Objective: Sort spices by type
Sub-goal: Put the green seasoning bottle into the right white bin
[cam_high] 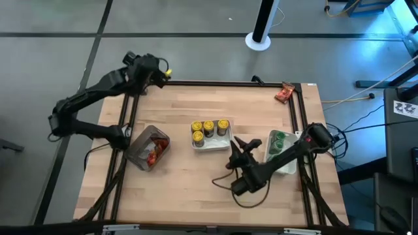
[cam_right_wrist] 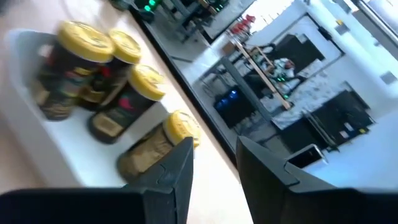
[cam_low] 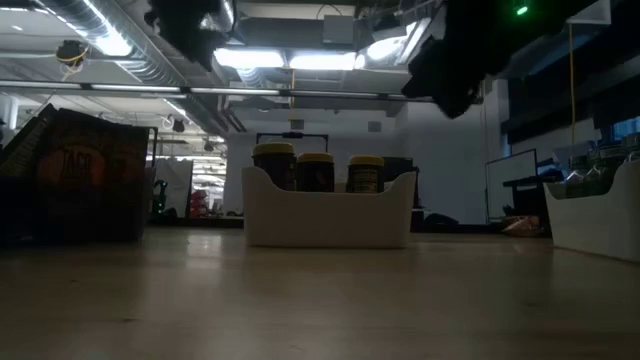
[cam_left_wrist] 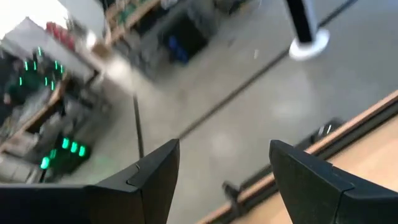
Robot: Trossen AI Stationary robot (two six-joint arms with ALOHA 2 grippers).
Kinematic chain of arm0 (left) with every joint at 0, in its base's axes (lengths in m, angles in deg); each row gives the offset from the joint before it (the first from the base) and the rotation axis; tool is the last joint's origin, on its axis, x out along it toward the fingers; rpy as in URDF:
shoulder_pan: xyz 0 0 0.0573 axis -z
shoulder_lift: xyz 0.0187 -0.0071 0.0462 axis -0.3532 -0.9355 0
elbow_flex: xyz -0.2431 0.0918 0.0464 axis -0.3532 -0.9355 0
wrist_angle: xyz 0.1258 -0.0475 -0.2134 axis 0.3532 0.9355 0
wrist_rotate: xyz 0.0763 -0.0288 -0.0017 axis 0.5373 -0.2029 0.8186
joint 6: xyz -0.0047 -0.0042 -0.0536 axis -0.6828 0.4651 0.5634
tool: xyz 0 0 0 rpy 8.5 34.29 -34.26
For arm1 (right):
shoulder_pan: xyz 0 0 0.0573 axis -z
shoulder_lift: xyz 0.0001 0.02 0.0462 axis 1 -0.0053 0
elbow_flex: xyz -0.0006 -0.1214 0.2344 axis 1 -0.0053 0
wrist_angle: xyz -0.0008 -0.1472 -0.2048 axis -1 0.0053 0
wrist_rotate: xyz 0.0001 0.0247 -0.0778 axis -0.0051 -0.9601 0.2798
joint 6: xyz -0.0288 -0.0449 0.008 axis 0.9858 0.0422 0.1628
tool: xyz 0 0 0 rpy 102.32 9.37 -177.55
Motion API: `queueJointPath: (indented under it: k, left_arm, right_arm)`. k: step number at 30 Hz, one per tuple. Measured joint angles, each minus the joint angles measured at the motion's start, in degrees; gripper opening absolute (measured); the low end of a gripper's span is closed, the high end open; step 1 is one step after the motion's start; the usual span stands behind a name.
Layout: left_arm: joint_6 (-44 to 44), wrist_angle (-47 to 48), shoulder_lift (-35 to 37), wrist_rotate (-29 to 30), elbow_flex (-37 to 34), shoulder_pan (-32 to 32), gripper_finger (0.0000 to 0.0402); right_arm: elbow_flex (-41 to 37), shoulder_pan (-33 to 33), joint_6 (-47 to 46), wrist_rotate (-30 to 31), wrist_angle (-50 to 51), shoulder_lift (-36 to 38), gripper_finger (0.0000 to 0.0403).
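Several yellow-lidded spice jars stand in a white tray at mid-table. Green-lidded jars sit in a second white tray to the right. Red-orange packets lie in the clear bin on the left. Another packet rests at the far right corner. My right gripper hovers just right of the yellow-lid tray, its fingers a narrow gap apart with nothing between them. My left gripper is open and empty over the table's far left edge.
The bare wooden tabletop stretches along the near side. A black rail borders the far edge, and cables trail by the right arm. Beyond the far edge a white post base stands on the floor.
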Motion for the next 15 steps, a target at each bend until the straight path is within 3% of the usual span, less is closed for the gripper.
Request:
queueJointPath:
  k: [7,15]
  left_arm:
    - [3.0,10.4,-7.6,-4.3,3.1,-13.3,0.0238]
    - [8.3,26.8,-17.6,-10.5,3.1,-20.4,0.0237]
  right_arm:
    - [-1.4,4.7,-1.4,-0.1,-1.3,0.0,0.0121]
    - [-5.2,8.0,-1.6,-1.2,-7.6,0.0,0.0121]
